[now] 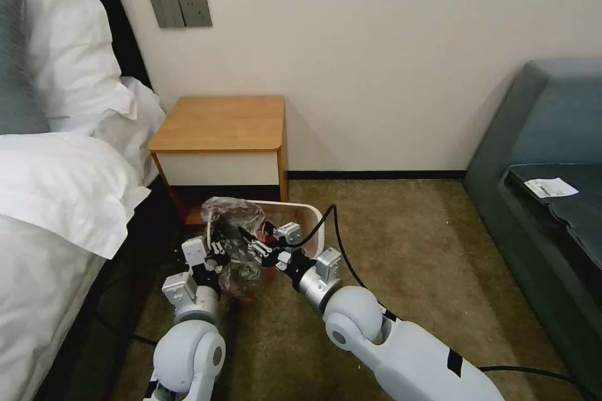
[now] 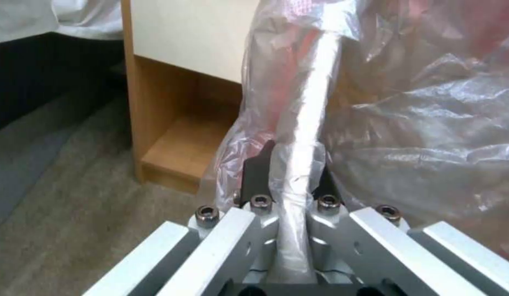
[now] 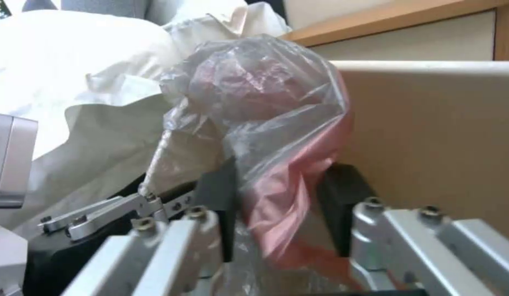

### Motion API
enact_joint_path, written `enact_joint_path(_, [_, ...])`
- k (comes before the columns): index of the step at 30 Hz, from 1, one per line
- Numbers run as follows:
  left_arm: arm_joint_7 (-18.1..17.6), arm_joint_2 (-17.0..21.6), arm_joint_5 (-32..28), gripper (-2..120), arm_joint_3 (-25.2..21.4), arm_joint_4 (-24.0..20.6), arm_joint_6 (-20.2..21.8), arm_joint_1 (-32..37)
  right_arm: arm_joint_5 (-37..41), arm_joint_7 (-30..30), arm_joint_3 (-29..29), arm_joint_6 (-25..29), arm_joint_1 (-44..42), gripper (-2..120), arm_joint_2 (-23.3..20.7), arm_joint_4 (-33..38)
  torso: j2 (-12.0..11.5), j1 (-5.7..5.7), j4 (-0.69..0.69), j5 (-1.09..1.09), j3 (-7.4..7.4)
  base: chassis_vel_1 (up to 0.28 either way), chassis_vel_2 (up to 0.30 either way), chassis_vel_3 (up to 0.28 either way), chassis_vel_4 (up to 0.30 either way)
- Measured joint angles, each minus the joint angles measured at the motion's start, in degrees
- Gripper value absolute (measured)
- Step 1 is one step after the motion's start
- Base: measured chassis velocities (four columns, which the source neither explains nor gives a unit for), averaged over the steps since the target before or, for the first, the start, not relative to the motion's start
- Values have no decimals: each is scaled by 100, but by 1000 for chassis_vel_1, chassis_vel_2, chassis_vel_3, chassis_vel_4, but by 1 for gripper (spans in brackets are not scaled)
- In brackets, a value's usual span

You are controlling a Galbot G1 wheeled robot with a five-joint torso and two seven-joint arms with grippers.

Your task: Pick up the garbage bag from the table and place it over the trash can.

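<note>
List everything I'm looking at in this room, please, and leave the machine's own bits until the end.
garbage bag: one, grey-clear plastic with red, bunched at the bin's near-left rim, gripped by the left gripper only.
trash can: one, cream-white, on the carpet in front of the nightstand.
table: one, orange-brown wood with white drawer front, against the wall beside the bed.
bed: one, white linen and pillows plus a grey pillow, along the left.
sofa: one, dark teal, on the right.
paper slip: one, white, on the sofa seat.
wall switches: one grey panel, above the nightstand.
left gripper: one, silver and black, pinching the bag.
right gripper: one, silver and black, open around the bag's red part.
</note>
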Motion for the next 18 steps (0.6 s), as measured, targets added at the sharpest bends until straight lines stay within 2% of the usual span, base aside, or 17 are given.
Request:
enact_joint_path(2, [0,-2,0,1,-3,1,0,-7,-15,1,0,11,-1,23,11,0,0,0,0,0,0,0,0,0,0])
enact_joint_path(3, [0,-2,0,1,-3,1,0,-7,-15,1,0,11,-1,23,11,0,0,0,0,0,0,0,0,0,0])
enact_joint_path(6, [1,-25,0,1,3,8,0,-20,-47,15,-1,34,-7,9,9,4,0,0,0,0,0,0,0,0,0])
enact_joint_path(7, [1,-25,0,1,3,8,0,-20,-47,15,-1,34,-7,9,9,4,0,0,0,0,0,0,0,0,0])
enact_joint_path(9, [1,-26,0,1,0,18,0,-20,-83,40,-1,65,-14,0,10,18,0,0,0,0,0,0,0,0,0])
enact_joint_path(18, [4,2,36,1,-96,109,-32,-5,-405,143,52,181,-58,0,54,183,0,0,0,0,0,0,0,0,0])
